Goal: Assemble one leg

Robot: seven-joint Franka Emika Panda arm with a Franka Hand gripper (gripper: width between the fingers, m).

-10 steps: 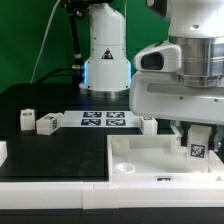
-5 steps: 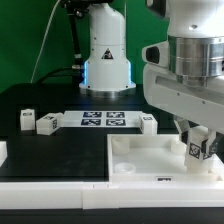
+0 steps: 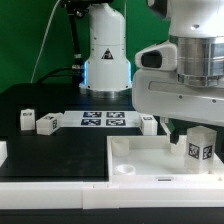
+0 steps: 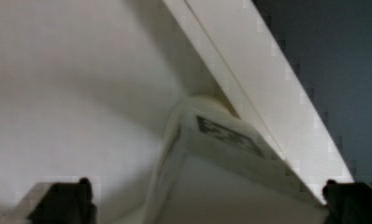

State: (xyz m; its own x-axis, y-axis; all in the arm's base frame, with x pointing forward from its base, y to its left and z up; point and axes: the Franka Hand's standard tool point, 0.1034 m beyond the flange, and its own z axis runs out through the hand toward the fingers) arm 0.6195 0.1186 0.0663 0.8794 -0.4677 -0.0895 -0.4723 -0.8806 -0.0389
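The leg [image 3: 200, 149] stands upright over the white tabletop [image 3: 140, 160] near the exterior view's right edge, directly below the gripper [image 3: 197, 128], tag facing the camera. There a finger shows beside the leg below the arm's housing; the fingers do not grip it. The wrist view shows both fingers [image 4: 62, 200] spread wide apart, with the leg [image 4: 227, 135] lying between them.

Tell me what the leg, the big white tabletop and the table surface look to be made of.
The leg: seemingly white plastic, matte, with a printed black-and-white tag on its side.
The tabletop: probably the same white plastic; smooth, even colour, with a moulded round corner socket.
The table: a flat black matte surface with no shine; the material itself cannot be told.
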